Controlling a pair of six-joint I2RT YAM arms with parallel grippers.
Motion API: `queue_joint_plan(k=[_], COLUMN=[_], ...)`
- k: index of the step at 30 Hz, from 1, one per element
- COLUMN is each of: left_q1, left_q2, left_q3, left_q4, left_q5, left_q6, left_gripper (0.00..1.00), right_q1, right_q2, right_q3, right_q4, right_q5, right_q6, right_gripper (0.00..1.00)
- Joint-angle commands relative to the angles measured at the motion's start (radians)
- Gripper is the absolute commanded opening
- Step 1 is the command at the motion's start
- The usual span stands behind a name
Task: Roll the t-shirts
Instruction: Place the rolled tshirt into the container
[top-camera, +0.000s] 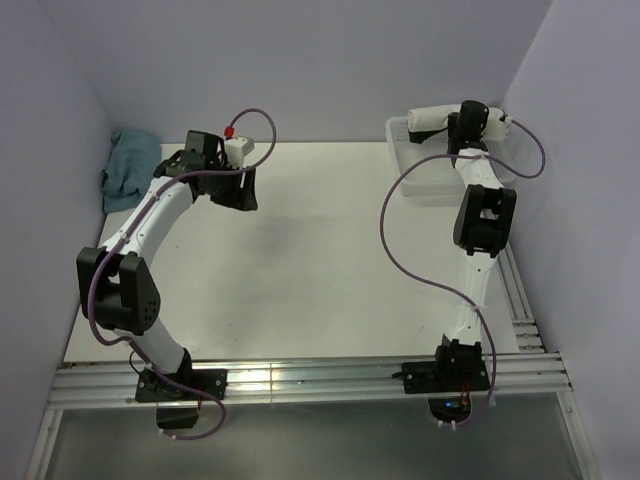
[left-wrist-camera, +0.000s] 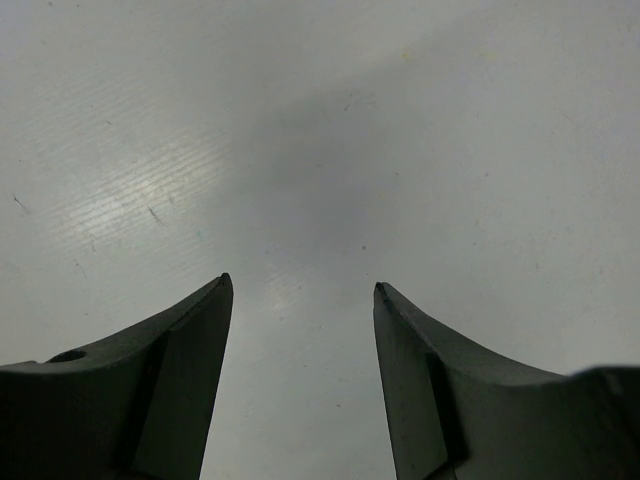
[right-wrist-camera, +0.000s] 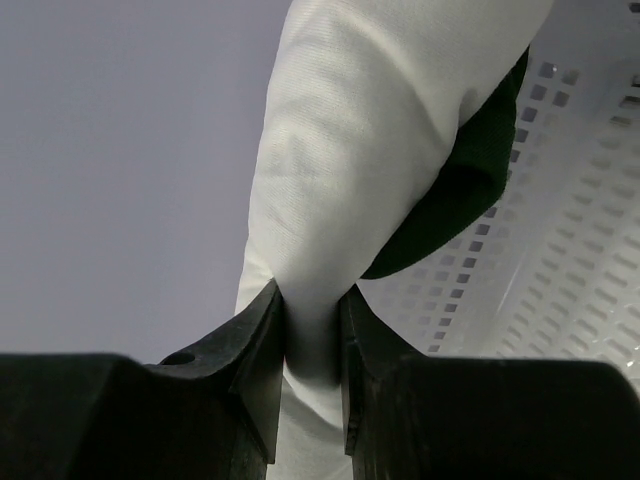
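Note:
A rolled cream-white t-shirt (right-wrist-camera: 360, 150) with a dark green sleeve showing at its side is pinched between the fingers of my right gripper (right-wrist-camera: 312, 300). In the top view that roll (top-camera: 428, 119) hangs over the white mesh basket (top-camera: 420, 178) at the back right, with my right gripper (top-camera: 452, 126) shut on it. My left gripper (top-camera: 243, 190) hovers over the back left of the table. Its fingers (left-wrist-camera: 185, 340) stand wide apart above bare tabletop with nothing between them.
A small teal-blue cloth (top-camera: 129, 168) lies crumpled at the far left edge of the table (top-camera: 320, 280). The basket wall (right-wrist-camera: 570, 250) with its square holes is right beside the held roll. Walls close in the back and both sides.

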Motion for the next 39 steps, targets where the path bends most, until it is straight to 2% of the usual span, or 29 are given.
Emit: queue_joint_plan(k=[1, 18, 21, 22, 24, 27, 30, 39], left_q1=[0.005, 0.004, 0.004, 0.004, 0.004, 0.002, 0.001, -0.009], left_q2=[0.012, 0.08, 0.08, 0.08, 0.078, 0.078, 0.081, 0.075], left_q3=[0.04, 0.122, 0.137, 0.141, 0.143, 0.149, 0.161, 0.188], left_q4=[0.001, -0.032, -0.041, -0.043, -0.043, -0.045, -0.054, -0.069], left_q5=[0.006, 0.041, 0.04, 0.04, 0.041, 0.049, 0.052, 0.066], left_q6=[0.015, -0.006, -0.003, -0.003, -0.003, -0.008, -0.01, -0.01], left_gripper=[0.63, 0.62, 0.63, 0.62, 0.63, 0.63, 0.63, 0.63], right_q1=[-0.01, -0.03, -0.033, -0.035, -0.038, -0.041, -0.046, -0.073], right_q2=[0.02, 0.103, 0.085, 0.077, 0.07, 0.062, 0.066, 0.014], right_q3=[0.011, 0.087, 0.048, 0.039, 0.021, 0.024, 0.044, 0.001], right_q4=[0.051, -0.093, -0.078, -0.076, -0.067, -0.079, -0.104, -0.15], right_q5=[-0.029, -0.124, -0.124, -0.124, -0.133, -0.148, -0.182, -0.236], right_q6=[0.03, 0.087, 0.088, 0.09, 0.088, 0.088, 0.099, 0.124], right_gripper=[0.0, 0.0, 0.15, 0.28, 0.42, 0.51, 0.66, 0.69])
